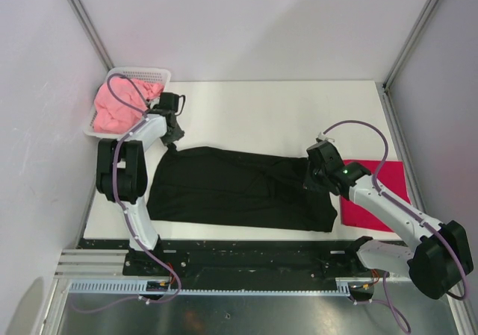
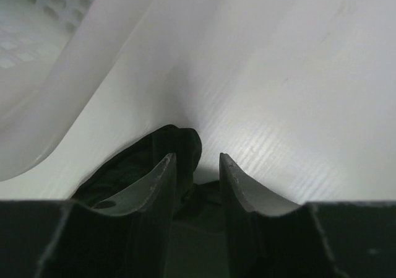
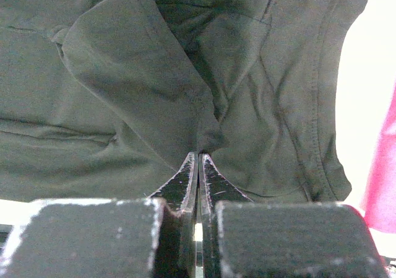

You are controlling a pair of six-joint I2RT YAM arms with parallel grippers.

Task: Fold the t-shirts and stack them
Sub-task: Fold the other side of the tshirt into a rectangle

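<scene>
The black t-shirt (image 1: 239, 189) lies spread on the white worktop (image 1: 284, 111), on the near side of the white mesh basket (image 1: 153, 72) and to its right. Its long axis runs left to right, one short end toward the basket and the other away from it. From above I cannot tell which end is the collar. The cloth is wrinkled, and its basket-side far corner is drawn up into a point.

At that corner sits the left gripper (image 1: 173, 137), just in front of the basket. In the left wrist view its fingers (image 2: 162, 188) stand a narrow gap apart, with black cloth bunched round one of them and low in the gap. Whether they clamp the cloth, I cannot tell.

At the shirt's end farthest from the basket, the right gripper (image 3: 198, 157) has its fingers pressed together on a small pinch of black cloth. A folded-over sleeve lies just beyond the tips in the right wrist view.

The pink t-shirt (image 1: 119, 107) is heaped inside the basket, which stands in the far left corner against the wall. The red t-shirt (image 1: 356, 212) lies flat on the worktop at the side opposite the basket, just beyond the black shirt's far end, partly under the right arm.
</scene>
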